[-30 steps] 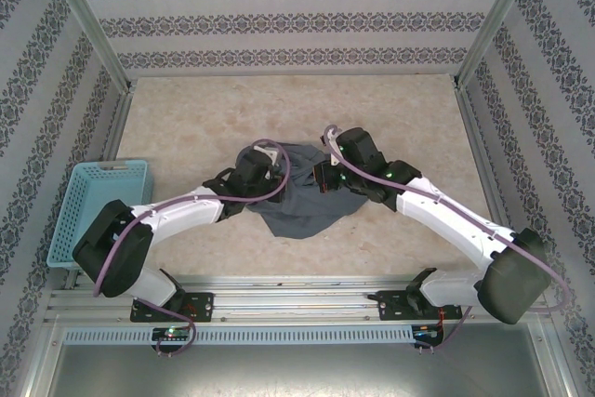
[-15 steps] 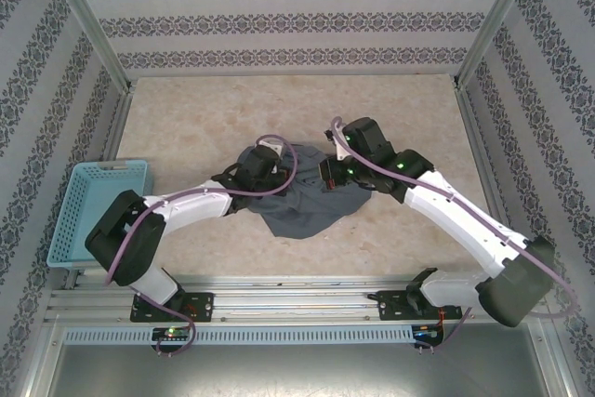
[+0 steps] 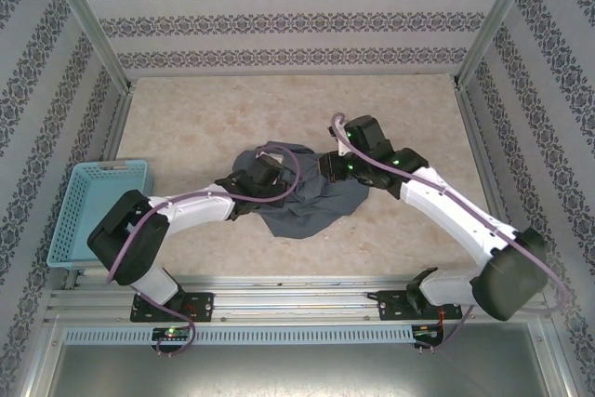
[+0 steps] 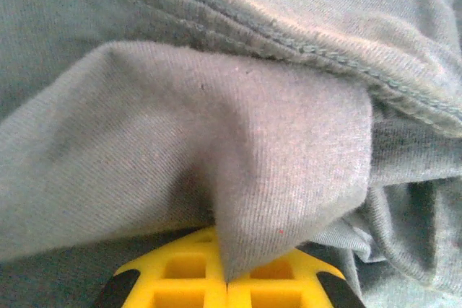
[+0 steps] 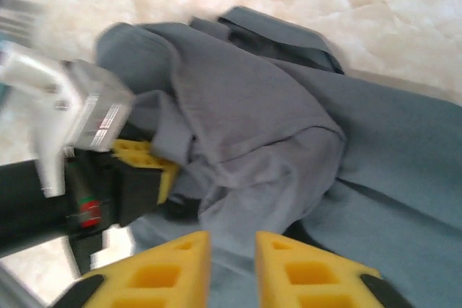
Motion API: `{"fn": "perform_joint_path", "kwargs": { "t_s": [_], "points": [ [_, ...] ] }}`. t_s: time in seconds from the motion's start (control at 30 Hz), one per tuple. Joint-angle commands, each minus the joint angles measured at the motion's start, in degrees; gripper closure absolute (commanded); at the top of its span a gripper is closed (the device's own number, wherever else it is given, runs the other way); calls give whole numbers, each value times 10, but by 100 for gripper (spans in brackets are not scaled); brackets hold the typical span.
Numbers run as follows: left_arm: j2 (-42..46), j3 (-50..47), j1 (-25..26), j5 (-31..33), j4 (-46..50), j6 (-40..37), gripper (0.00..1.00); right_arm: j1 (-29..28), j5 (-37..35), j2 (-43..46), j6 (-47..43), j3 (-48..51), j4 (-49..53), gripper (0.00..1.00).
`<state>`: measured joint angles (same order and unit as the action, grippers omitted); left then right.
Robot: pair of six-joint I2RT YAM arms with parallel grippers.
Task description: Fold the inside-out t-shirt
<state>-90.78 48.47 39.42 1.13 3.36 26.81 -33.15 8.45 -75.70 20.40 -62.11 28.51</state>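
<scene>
The t-shirt (image 3: 307, 204) lies in a bunched heap at the middle of the desk (image 3: 204, 118), somewhat nearer the near edge than the far edge, and well apart from the basket (image 3: 112, 165) at the left edge. It is not spread flat: layers overlap and a stitched hem (image 4: 325, 55) crosses the left wrist view.

The left end effector (image 4: 227, 284) is at the left side of the heap. Its fingers are together, clamped on a peaked fold of cloth that rises from between them. The right end effector (image 5: 232, 257) is at the right side of the heap. Its fingers are apart, with cloth lying beyond them and none seen pinched between them.

Handling judgement: the cloth is light, soft and limp. It holds no shape, drapes from any grip point and drags its lower layers along. A single pinch probably gathers more than one layer. Hold is best taken at a hem, shoulder seam or sleeve edge, one point per end effector, so that the cloth can be drawn out flat before folding.
</scene>
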Motion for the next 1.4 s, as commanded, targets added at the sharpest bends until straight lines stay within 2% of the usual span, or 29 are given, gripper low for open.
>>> {"fn": "perform_joint_path", "kwargs": {
  "t_s": [0.0, 0.07, 0.1, 0.23, 0.4, 0.5, 0.67, 0.77, 0.87, 0.97, 1.07, 1.23, 1.37],
  "points": [
    [17, -16, 4, -20, -22, 12, 100, -25, -40, 9, 5, 38, -29, 63],
    [21, -18, 4, -20, -24, 14, 100, -54, -54, 15, 41, 73, -67, 48],
    [21, -19, 4, -20, -27, 14, 100, -73, -71, 15, 66, 95, -90, 43],
    [21, -15, 4, -28, -32, 18, 100, -116, -94, -16, 148, 166, -194, 43],
    [22, -14, 4, -35, -34, 23, 100, -129, -117, -90, 144, 167, -234, 45],
    [25, -16, 4, -39, -34, 22, 100, -129, -126, -123, 124, 148, -252, 52],
    [31, -25, 4, -39, -37, 24, 100, -123, -158, -150, 93, 93, -239, 71],
    [35, -32, 4, -36, -39, 25, 100, -104, -164, -157, 87, 66, -210, 89],
    [34, -32, 4, -22, -27, 21, 100, -94, -170, -133, 74, 60, -187, 100],
    [28, -27, 4, 2, -9, 16, 100, -92, -172, -88, 64, 60, -152, 100],
    [17, -17, 4, 24, 3, 10, 100, -91, -138, -37, 57, 57, -107, 100],
    [-3, 1, 4, 60, 24, 0, 100, -75, -53, 37, 60, 45, -35, 100],
    [-11, 8, 4, 60, 29, -3, 100, -35, 37, 73, 78, 57, -32, 100]
  ]
}}
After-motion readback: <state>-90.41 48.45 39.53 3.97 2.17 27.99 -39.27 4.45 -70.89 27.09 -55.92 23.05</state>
